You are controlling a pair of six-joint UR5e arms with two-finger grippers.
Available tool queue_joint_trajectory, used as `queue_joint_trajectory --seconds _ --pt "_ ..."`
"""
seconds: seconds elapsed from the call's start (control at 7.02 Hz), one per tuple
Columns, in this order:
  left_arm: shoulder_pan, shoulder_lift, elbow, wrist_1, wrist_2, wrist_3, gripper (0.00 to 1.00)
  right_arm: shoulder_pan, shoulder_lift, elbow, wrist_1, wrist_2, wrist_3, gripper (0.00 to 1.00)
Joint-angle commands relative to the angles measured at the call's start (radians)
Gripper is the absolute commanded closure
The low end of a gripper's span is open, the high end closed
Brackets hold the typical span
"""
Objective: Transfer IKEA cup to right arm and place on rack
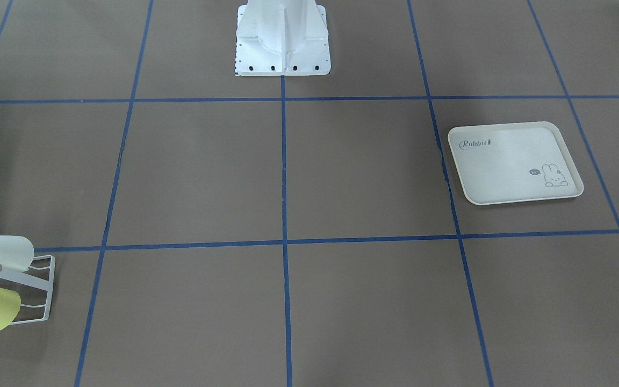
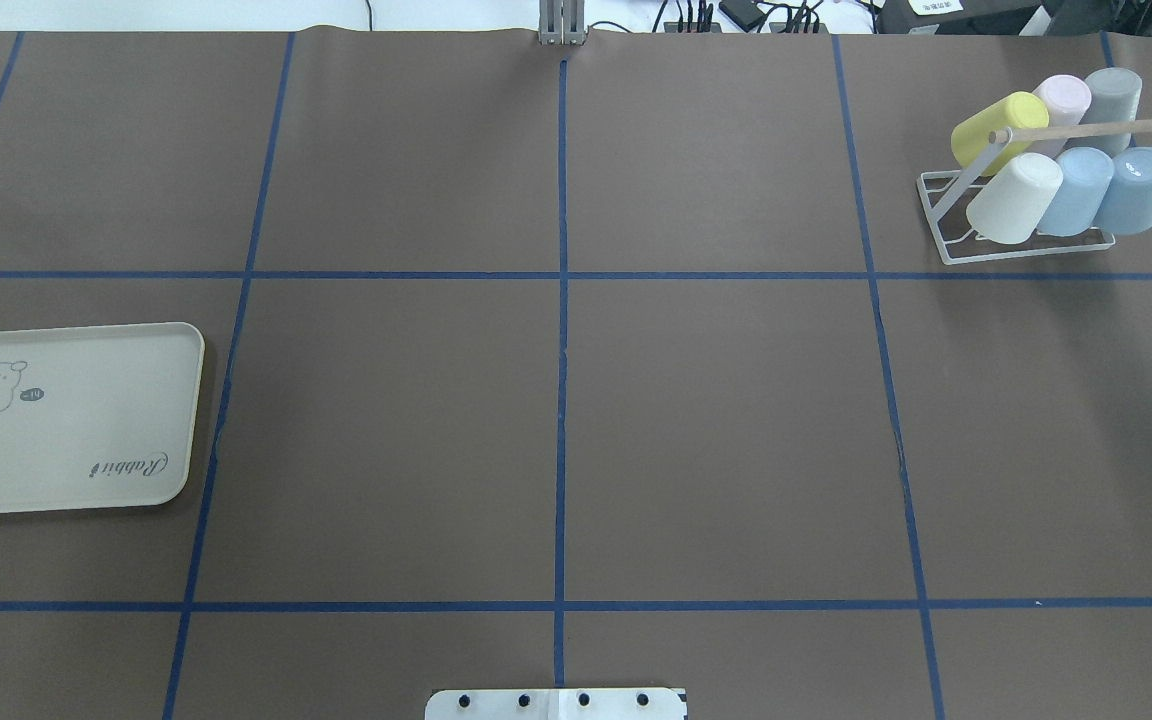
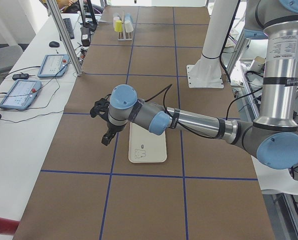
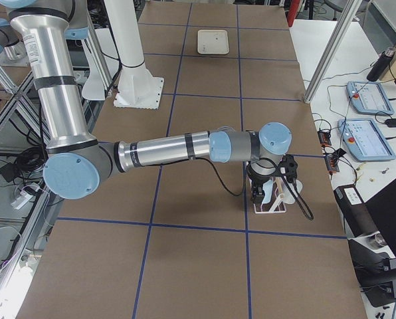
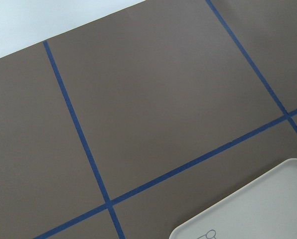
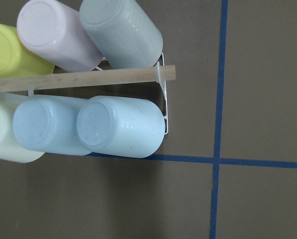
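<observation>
Where the rack [image 2: 1086, 128] holds cups [image 2: 1016, 197], right tool [image 4: 258, 197] hangs above.

Bright, even, diffuse light from above. Shadows soft and faint: a thin one along the tray [image 2: 86, 440] edge, a broader smudge under the cups [image 6: 118, 127]. Blown-out white at overhead top edge and right side view's bottom-left corner. Fixed views sharp, wrist views slightly soft.
</observation>
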Motion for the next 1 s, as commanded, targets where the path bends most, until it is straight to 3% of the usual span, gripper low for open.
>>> queue_joint_trajectory --seconds 0.0,0.85 --pt "0.0 0.0 -0.001 0.0 0.003 0.0 0.0 -0.001 0.001 0.0 0.001 0.0 0.0 0.0" --pt "0.0 0.0 -0.011 -0.005 0.003 0.0 0.0 -0.001 0.008 0.012 0.003 0.0 0.002 0.0"
